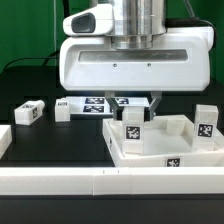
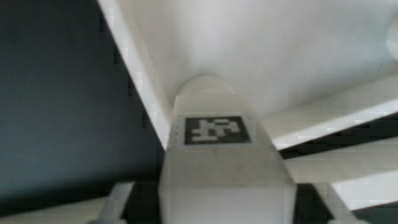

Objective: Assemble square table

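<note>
Cut off, blurry
The table top (image 1: 140,155) runs off the picture at 3 o'clock; up close, the leg (image 2: 222,160) looks blurry.
</note>
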Controlling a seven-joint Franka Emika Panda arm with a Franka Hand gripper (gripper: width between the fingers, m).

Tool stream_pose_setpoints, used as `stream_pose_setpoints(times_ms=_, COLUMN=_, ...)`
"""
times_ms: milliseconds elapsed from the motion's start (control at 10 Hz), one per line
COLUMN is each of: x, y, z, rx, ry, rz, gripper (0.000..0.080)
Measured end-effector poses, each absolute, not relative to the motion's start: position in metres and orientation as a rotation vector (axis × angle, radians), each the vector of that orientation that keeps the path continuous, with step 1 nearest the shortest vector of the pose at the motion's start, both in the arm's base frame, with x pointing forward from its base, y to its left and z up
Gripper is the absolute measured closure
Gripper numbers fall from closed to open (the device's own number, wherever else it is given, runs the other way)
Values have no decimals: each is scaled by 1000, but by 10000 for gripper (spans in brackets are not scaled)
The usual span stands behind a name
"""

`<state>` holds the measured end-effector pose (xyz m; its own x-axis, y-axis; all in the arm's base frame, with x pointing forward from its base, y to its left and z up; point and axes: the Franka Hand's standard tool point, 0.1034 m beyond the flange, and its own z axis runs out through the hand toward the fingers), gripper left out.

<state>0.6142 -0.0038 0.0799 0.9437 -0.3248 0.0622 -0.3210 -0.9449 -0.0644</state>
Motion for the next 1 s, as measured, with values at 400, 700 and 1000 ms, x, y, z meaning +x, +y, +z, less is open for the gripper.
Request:
stream_pose_setpoints(times_ms=400, x=613, y=-2, z=79, rx=-2797, ry=1279, rz=-82, gripper=512)
stream_pose_setpoints(times_ms=700, x=613, y=-2, z=79, rx=-2735, ry=1383, rz=-73, gripper=512)
stream_pose_setpoints(times_ms=1000, x=613, y=-3, z=79, rx=-2839, ry=1164, rz=-83, gripper=194)
